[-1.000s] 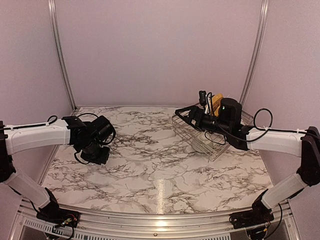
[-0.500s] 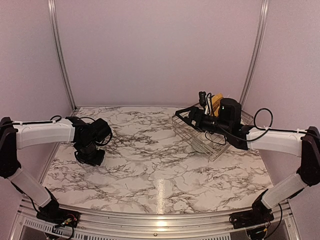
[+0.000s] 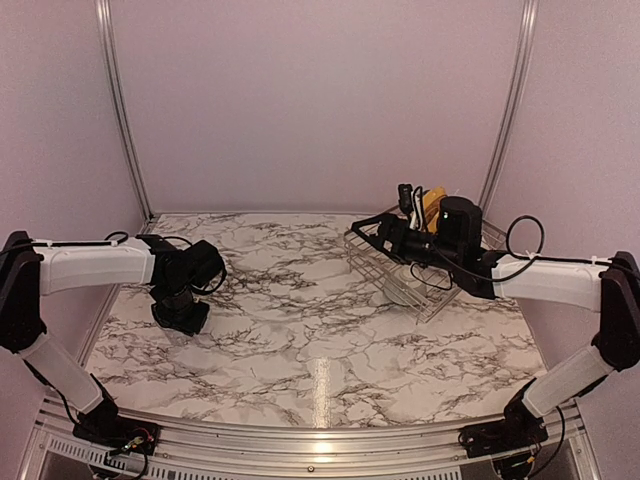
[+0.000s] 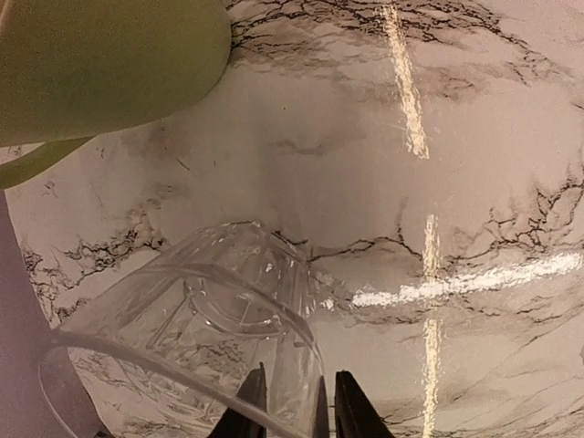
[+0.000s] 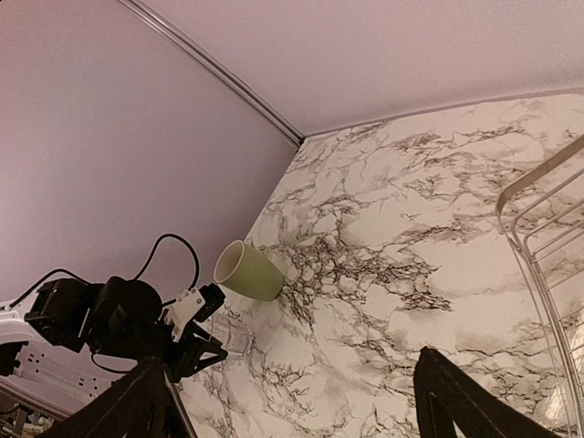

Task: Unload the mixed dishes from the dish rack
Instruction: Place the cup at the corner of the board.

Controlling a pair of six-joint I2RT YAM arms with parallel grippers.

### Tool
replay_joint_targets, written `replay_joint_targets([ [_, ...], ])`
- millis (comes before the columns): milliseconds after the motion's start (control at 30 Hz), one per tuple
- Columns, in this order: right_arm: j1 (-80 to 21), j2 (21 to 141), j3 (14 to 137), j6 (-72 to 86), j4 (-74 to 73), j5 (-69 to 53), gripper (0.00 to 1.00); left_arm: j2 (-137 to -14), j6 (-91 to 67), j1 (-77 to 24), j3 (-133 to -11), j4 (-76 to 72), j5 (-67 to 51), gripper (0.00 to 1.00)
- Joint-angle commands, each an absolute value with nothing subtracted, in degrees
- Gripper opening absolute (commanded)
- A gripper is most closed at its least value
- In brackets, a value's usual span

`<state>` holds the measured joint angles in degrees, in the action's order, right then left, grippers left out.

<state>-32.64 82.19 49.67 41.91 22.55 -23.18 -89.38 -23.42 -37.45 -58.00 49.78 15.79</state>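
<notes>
A clear glass (image 4: 228, 310) stands upright on the marble at the table's left. My left gripper (image 4: 301, 376) points down over it (image 3: 180, 318), one finger inside the rim and one outside. The jaws are slightly open, with a slim gap beside the glass wall. A pale green mug (image 4: 100, 64) stands upright just behind the glass (image 5: 224, 333). The silver wire dish rack (image 3: 365, 262) sits at the back right with a yellow-orange plate (image 3: 432, 205) upright in it and a pale dish (image 3: 405, 287) low inside. My right gripper (image 3: 372, 232) hovers open and empty over the rack's left end.
The side wall stands close to the left of the mug (image 5: 248, 271) and glass. Cables loop from the left wrist (image 5: 173, 251). The rack's rim (image 5: 538, 237) fills the right edge of the right wrist view. Marble tabletop (image 3: 300, 330) lies between the two arms.
The left arm swung left and came down with the glass onto the table, and its jaws have parted a little. The right arm has not moved.
</notes>
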Motion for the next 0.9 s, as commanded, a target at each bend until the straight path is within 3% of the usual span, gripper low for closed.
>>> replay_joint_targets([
  [0,-31.92,82.88,51.00,40.83,21.69,-23.27,0.91,-88.53,-23.76,-37.18,-59.53,53.28,18.37,0.33],
  [233,-31.91,83.66,53.90,35.32,13.91,-20.56,0.91,-87.13,-22.94,-37.18,-62.58,54.51,19.16,0.50],
  [367,-31.96,84.69,58.98,28.97,1.29,-15.72,0.91,-86.03,-22.55,-37.18,-65.54,55.52,19.28,0.58],
  [533,-31.90,85.04,63.88,21.30,-14.22,-4.02,0.91,-83.44,-21.37,-37.18,-70.92,55.20,18.94,0.79],
  [700,-30.50,84.25,66.37,16.84,-22.57,6.01,0.93,-81.35,-19.62,-37.18,-72.65,52.06,17.79,0.88],
  [867,-27.00,87.33,69.28,16.57,-28.22,6.97,0.94,-77.01,-19.72,-37.27,-72.75,46.24,14.85,0.99],
])
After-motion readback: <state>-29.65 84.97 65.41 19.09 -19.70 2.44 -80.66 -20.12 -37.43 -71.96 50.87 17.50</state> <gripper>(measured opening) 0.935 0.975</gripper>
